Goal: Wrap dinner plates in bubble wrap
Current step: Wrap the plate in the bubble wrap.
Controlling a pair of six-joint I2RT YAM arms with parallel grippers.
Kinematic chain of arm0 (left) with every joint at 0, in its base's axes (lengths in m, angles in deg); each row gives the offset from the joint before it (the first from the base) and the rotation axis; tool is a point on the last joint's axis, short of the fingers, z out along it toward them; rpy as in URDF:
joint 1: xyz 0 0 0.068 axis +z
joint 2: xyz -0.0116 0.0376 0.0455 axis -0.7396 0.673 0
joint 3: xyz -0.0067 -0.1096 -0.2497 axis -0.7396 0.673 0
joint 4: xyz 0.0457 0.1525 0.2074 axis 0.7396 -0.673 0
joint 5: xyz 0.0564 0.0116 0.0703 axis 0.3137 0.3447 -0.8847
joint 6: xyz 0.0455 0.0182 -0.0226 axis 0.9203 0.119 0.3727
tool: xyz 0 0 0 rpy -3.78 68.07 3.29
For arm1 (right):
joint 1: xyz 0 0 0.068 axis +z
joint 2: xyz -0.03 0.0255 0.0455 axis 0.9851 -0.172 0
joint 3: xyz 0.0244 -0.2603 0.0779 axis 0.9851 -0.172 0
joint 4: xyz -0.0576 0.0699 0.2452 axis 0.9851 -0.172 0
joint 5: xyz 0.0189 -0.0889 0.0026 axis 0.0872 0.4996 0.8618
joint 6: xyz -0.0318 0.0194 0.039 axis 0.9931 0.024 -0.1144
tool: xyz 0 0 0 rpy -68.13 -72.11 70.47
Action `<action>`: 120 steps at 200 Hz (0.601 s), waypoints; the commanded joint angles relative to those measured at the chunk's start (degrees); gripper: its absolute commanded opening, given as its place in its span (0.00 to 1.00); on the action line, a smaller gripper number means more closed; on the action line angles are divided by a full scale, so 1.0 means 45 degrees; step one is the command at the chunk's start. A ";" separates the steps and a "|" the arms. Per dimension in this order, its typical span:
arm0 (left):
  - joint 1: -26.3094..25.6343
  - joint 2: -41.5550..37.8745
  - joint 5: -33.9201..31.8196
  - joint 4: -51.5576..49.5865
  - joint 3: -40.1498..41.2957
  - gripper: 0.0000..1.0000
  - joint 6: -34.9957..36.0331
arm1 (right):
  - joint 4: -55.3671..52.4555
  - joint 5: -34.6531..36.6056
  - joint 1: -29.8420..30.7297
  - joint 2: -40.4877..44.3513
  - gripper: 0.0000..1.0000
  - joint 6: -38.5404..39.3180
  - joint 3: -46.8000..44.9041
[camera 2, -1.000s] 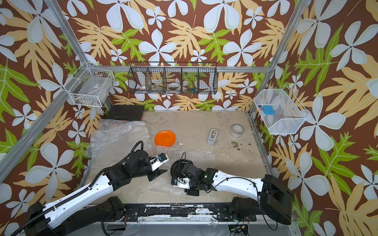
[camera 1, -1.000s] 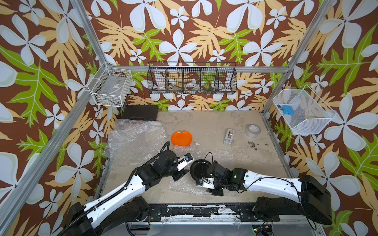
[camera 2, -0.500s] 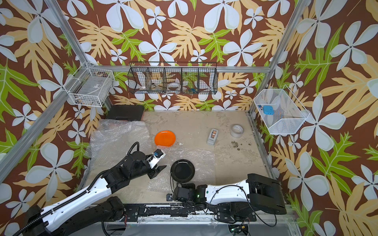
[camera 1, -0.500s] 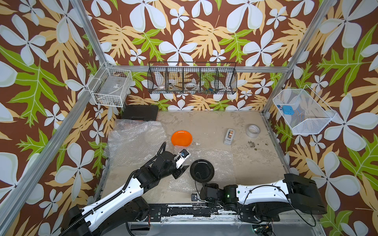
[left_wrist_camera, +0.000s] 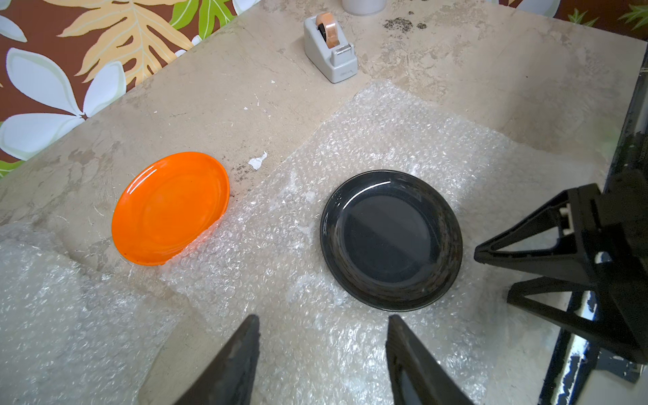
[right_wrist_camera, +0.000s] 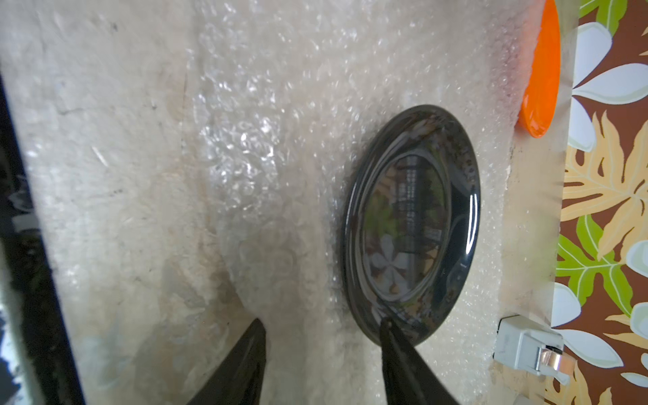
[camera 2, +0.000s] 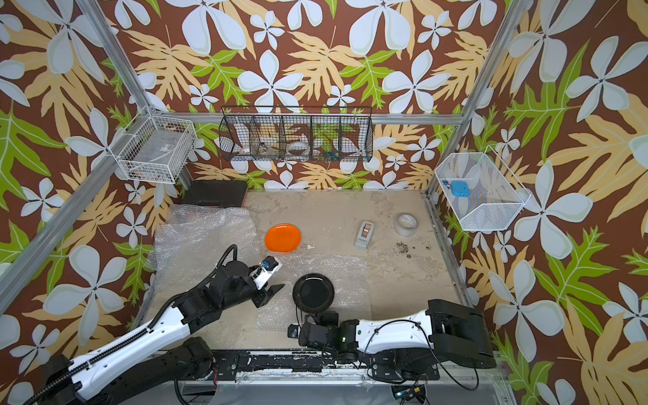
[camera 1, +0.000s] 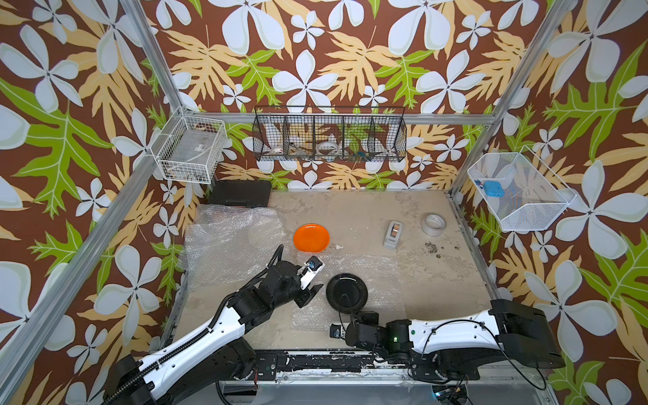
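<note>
A glossy black plate lies flat on a sheet of bubble wrap. An orange plate rests on the bare table just behind the sheet's far edge. My left gripper hovers open and empty just left of the black plate. My right gripper is open and empty at the plate's near rim.
More crumpled bubble wrap covers the table's left side. A grey tape dispenser and a white tape roll stand at the back right, a black box at the back left. Wire baskets hang on the walls.
My right arm has drawn back from over the black plate toward the table's front edge, leaving the plate free on the sheet. My left gripper has shifted a little left and away.
</note>
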 commanded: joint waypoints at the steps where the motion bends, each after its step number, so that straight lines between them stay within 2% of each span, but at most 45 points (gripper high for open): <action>1: 0.0034 0.0003 -0.0089 0.0451 -0.0062 0.59 -0.0101 | 0.0005 0.0303 -0.0099 0.0257 0.49 0.0022 0.0000; 41: 0.0034 0.0101 0.0458 0.0351 -0.0170 0.59 0.0074 | 0.0002 -0.0402 -0.1221 0.0721 0.37 0.0193 -0.0021; 62: 0.0034 0.0138 0.1946 -0.0045 -0.0189 0.57 0.0918 | -0.0001 -0.1226 -0.1702 0.0742 0.24 0.0375 0.0050; 82: 0.0034 0.0159 0.3271 -0.0293 -0.0132 0.55 0.1927 | 0.0047 -0.1966 -0.2034 0.0668 0.18 0.0386 0.0105; 120: 0.0034 0.0351 0.5124 -0.0407 0.0149 0.61 0.3609 | 0.0080 -0.3142 -0.2765 0.0487 0.07 0.0249 0.0326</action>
